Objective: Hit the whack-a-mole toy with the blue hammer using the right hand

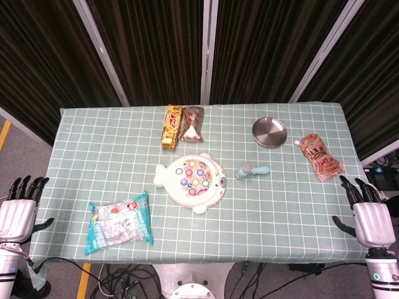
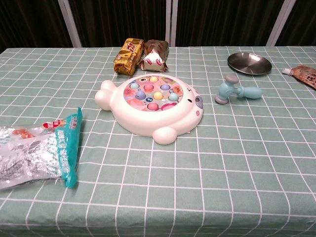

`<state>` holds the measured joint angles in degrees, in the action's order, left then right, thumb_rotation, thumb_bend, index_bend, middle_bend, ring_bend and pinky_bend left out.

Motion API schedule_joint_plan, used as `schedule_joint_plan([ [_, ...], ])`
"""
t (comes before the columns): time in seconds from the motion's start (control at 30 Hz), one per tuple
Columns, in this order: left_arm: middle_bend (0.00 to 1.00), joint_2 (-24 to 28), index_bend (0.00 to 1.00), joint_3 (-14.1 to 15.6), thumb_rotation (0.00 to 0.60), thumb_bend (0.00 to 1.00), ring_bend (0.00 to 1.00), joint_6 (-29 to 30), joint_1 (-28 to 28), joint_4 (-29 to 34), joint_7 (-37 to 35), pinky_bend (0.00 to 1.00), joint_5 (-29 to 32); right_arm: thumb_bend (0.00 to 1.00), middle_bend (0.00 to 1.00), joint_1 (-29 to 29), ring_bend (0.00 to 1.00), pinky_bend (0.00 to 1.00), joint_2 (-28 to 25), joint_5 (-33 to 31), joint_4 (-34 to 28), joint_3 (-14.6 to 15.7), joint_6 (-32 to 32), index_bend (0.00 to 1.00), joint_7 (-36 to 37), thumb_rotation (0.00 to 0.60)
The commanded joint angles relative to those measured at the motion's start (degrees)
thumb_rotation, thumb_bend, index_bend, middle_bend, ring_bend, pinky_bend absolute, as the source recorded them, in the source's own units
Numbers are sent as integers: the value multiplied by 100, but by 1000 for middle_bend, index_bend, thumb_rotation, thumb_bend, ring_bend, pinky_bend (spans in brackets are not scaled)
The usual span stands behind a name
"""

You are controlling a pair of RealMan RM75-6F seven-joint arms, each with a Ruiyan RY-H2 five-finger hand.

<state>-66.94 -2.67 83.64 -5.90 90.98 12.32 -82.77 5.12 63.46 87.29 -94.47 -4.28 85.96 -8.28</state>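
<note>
The table [image 1: 299, 212] has a green cloth with white squares on it.

The whack-a-mole toy [image 1: 192, 181] sits near the middle of the table. It is white and shaped like a fat little animal with ears and feet. Its top is full of round moles in pink, blue, yellow and purple. A small face is drawn on its side that points to the right edge.

The blue hammer [image 1: 252, 170] lies flat on the cloth just to the right of the toy, not touching it. Its round head points at the toy and its handle points to the right edge.

The right hand [image 1: 369, 217] is off the table, beside the right edge near the front corner. Its fingers are straight and spread apart, and it holds nothing. It is well apart from the hammer. The left hand [image 1: 19, 213] is off the left edge near the front corner. Its fingers are straight too, and it holds nothing.

Near the far edge lie two snack packs side by side: a gold pack [image 1: 171, 126] with red letters too small to read, and a brown pack [image 1: 191, 124] with a white label I cannot read. A shiny metal plate [image 1: 270, 132] sits toward the far right corner. A brown pouch [image 1: 321, 157] with a white cap lies by the right edge; its writing is too small to read. A big blue and silver bag [image 1: 118, 223] lies near the front left corner, its words blurry.
</note>
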Motion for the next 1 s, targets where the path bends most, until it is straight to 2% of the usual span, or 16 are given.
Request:
schedule_joint_plan([
  [0.03,129,-34,114,3,600,39,0,-3,-1,-25,-8,38,2,78,248,17,94,155,2,-2,-1,3,-31,73,7,600],
  [0.33,129,-81,114,-10,600,38,0,-21,-38,-97,-15,38,-25,78,244,211,94,155,-86,64,-55,18,-343,75,51,600],
  [0.43,129,-105,114,-20,600,38,0,-16,-59,-141,-32,38,-52,77,236,506,94,154,-154,16,-148,-78,-755,76,96,600],
  [0.57,129,-125,115,-17,600,37,0,-47,-74,-179,-74,38,-50,77,225,1167,94,155,-79,-307,-52,-349,-1685,75,77,600],
  [0.77,129,-152,124,4,600,38,0,-99,-78,-238,-90,38,-19,78,213,2153,93,154,460,-774,577,-690,-2948,79,320,600],
  [1.0,129,-156,124,6,600,38,0,-135,-75,-296,-163,38,27,106,256,2952,95,155,1225,-1182,1480,-888,-3874,159,723,600],
])
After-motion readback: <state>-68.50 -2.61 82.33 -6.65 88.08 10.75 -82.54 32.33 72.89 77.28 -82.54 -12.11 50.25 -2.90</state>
